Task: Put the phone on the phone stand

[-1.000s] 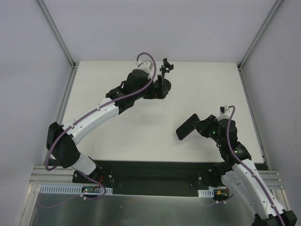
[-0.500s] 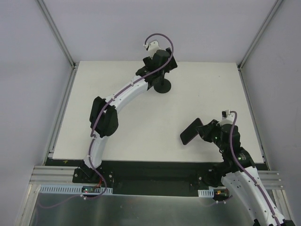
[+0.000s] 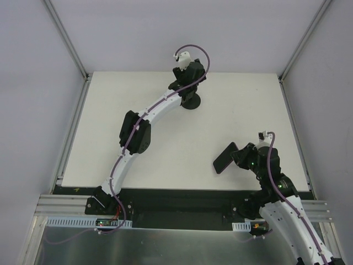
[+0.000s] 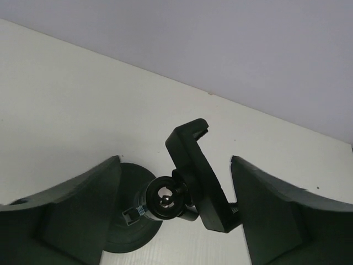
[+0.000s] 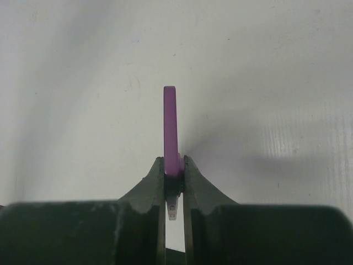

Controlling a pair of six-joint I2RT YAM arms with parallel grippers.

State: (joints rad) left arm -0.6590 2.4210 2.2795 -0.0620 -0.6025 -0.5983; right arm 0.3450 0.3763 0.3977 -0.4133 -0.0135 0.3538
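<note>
The phone (image 3: 224,157) is a flat black slab held tilted above the table at the right. In the right wrist view it shows edge-on with a purple rim (image 5: 170,130). My right gripper (image 3: 238,156) is shut on its end, both fingers pressed on its faces (image 5: 174,165). The phone stand has a round black base (image 3: 192,102) at the far middle of the table. My left gripper (image 3: 190,77) hovers over it. In the left wrist view the stand's clamp (image 4: 196,168) and disc base (image 4: 128,223) lie between my wide-open fingers (image 4: 71,212), untouched.
The white table (image 3: 138,99) is framed by grey walls and aluminium rails (image 3: 69,41). The left arm's elbow (image 3: 135,135) stretches over the table's left part. The black front strip (image 3: 176,199) runs between the two arm bases.
My left arm has swung right and far, from beside the stand to over its top. My right gripper has drifted slightly nearer and right with the phone.
</note>
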